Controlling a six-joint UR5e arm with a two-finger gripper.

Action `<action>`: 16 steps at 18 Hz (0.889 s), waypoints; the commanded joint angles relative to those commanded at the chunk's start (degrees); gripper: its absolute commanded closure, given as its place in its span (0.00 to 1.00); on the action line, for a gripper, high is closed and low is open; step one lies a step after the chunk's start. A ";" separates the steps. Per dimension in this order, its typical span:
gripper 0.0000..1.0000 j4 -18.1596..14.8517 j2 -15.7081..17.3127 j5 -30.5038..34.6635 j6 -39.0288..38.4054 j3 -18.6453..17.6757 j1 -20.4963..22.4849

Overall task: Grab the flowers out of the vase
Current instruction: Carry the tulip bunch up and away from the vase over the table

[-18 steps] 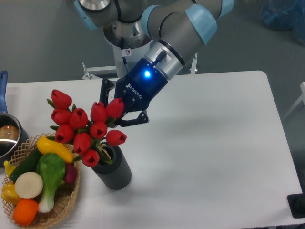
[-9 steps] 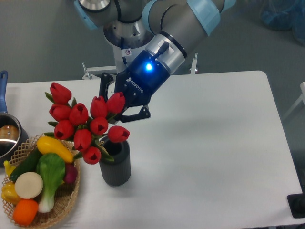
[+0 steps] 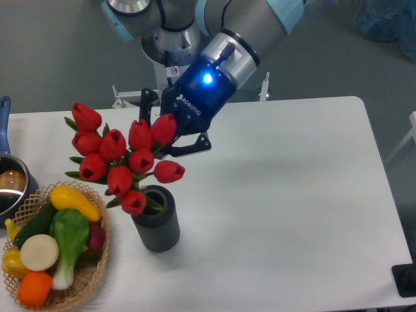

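White table [image 3: 292,195] w/ a wicker basket [image 3: 91,273] at the front-left corner, holding veg: yellow pepper [image 3: 77,201], bok choy [image 3: 68,237], orange [image 3: 34,288], a round white slice [image 3: 39,251], a dark-red radish [image 3: 96,235]. A metal pot [image 3: 12,185] w/ blue handle sits at the left edge, behind the basket. Vase [image 3: 157,224] stands upright just right of the basket. Flowers [image 3: 123,159] are above the vase mouth, lowest bud beside the rim; stems mostly hidden, can't tell if they're clear of it. Arm [image 3: 247,26] slopes down from top-centre toward the left, blue light lit on the wrist. Pincer [image 3: 170,133] is clenched on the flowers from behind, 2 dark fingers [image 3: 194,144] flanking the top buds.
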 joint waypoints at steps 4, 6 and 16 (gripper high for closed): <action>1.00 -0.17 1.40 0.44 5.17 0.09 5.35; 1.00 -0.17 1.50 0.44 6.94 0.09 7.56; 1.00 -0.26 1.32 4.74 19.49 -2.36 17.40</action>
